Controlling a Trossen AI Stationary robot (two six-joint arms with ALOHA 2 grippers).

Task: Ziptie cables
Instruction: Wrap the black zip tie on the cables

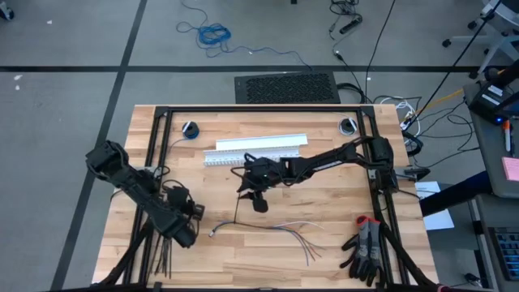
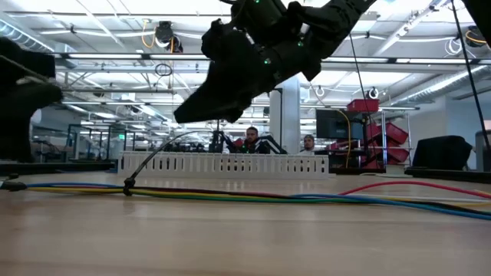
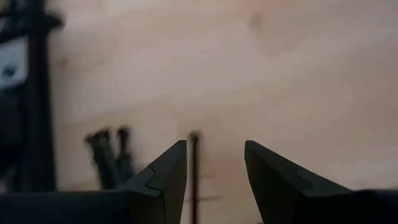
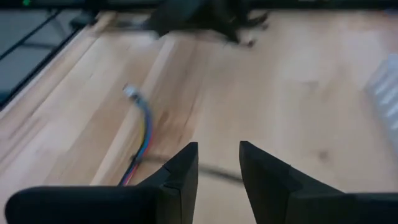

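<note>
The cables (image 1: 272, 228) lie loose on the wooden table, near its front; the low view shows them as coloured wires (image 2: 307, 195) running across it. One black ziptie (image 2: 153, 157) is looped around them and arcs up from the loop. My right gripper (image 4: 219, 165) hovers open above that ziptie (image 1: 237, 209), which passes below its fingertips. My left gripper (image 3: 216, 158) stands open at the near left, pointing down over several loose zipties (image 1: 165, 258); one ziptie (image 3: 194, 155) lies on the table just inside one finger.
A white slotted channel (image 1: 255, 150) lies across the table's far middle. Black gloves with red cuffs (image 1: 365, 247) sit at the near right corner. Black frame rails (image 1: 158, 154) run along the table's sides and far edge.
</note>
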